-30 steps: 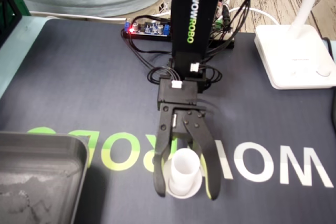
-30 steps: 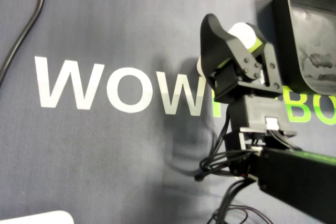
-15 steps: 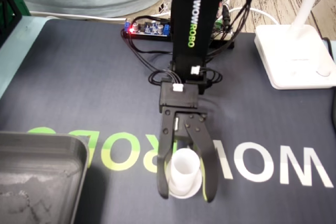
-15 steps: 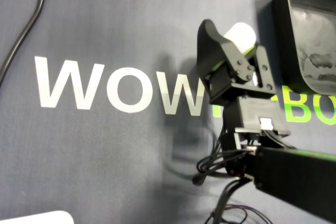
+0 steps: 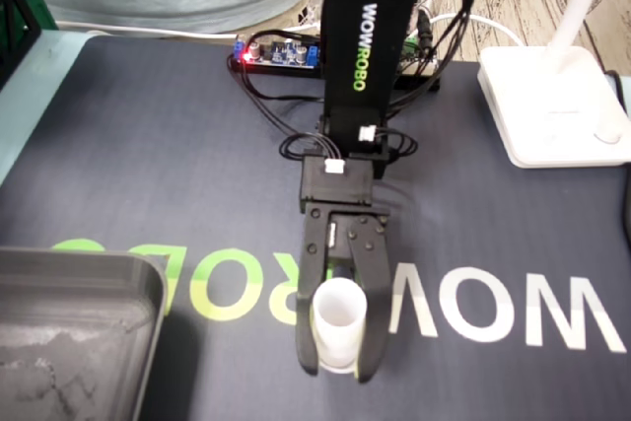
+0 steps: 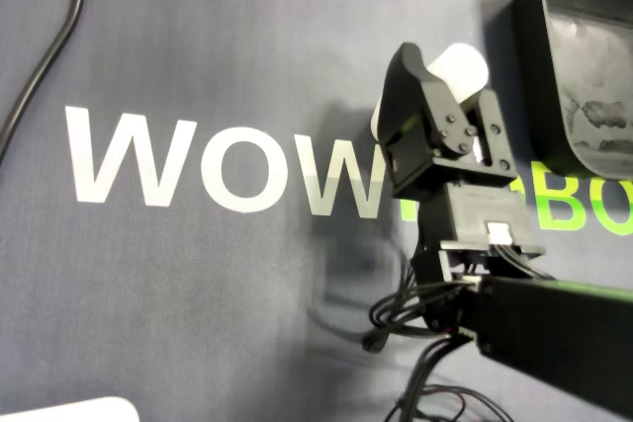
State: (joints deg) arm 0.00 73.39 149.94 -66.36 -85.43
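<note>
White cup (image 5: 336, 317), upright, plain, probably plastic, claw (image 5: 336, 370) pinching its two sides

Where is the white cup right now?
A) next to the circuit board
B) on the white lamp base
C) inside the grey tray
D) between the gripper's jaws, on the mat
D: in the fixed view the white cup stands upright on the mat with the gripper closed on it, one jaw against each side; the grey tray sits apart to the left.
</note>
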